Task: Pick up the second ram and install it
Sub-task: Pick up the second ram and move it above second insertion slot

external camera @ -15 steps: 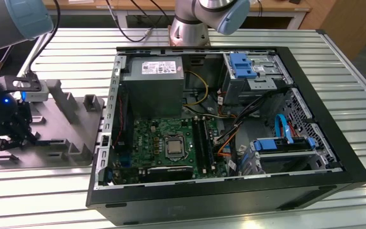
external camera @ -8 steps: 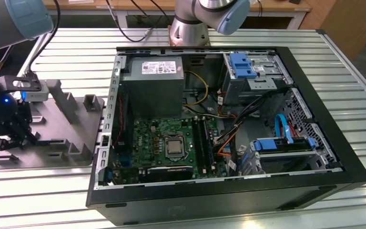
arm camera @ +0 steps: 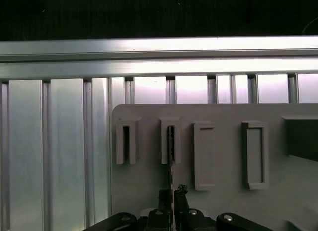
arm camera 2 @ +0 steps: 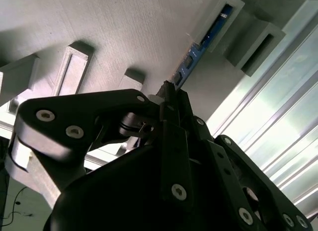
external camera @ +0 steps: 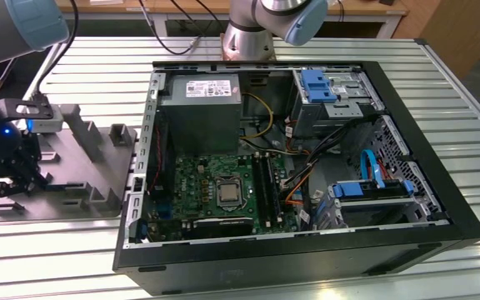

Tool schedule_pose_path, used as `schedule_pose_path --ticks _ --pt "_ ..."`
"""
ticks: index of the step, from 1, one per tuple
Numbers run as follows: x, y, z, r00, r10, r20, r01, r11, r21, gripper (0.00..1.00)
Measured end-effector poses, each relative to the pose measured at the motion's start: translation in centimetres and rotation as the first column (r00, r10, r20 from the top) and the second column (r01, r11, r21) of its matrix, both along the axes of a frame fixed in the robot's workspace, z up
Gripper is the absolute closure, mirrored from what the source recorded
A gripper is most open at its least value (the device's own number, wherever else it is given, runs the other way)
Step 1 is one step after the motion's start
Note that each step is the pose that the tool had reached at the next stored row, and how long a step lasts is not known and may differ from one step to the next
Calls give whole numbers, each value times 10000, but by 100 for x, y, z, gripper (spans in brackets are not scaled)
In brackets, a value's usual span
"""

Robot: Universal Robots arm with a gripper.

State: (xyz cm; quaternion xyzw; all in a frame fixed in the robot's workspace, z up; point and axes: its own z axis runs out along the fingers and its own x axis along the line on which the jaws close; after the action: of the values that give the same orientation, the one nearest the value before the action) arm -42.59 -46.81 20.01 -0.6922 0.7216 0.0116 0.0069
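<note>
Broadly, a slatted table carries an open computer case and, at the exterior view's left, a grey slotted holder beneath the gripper. Its jaws look pinched on the ram stick, standing on edge in a holder slot. Light, stiff yet fragile, the stick seems best held by its flat faces, squarely, away from the contact edge.
</note>
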Motion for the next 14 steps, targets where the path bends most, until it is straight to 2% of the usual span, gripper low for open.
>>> schedule_pose_path --ticks 9,10,11,14 --pt "0 -3 0 10000 0 1 0 10000 0 81" --pt "0 -3 0 10000 0 1 0 10000 0 83" --pt "0 -3 0 10000 1 0 -1 10000 0 89" --pt "0 -4 0 10000 0 1 0 10000 0 89"
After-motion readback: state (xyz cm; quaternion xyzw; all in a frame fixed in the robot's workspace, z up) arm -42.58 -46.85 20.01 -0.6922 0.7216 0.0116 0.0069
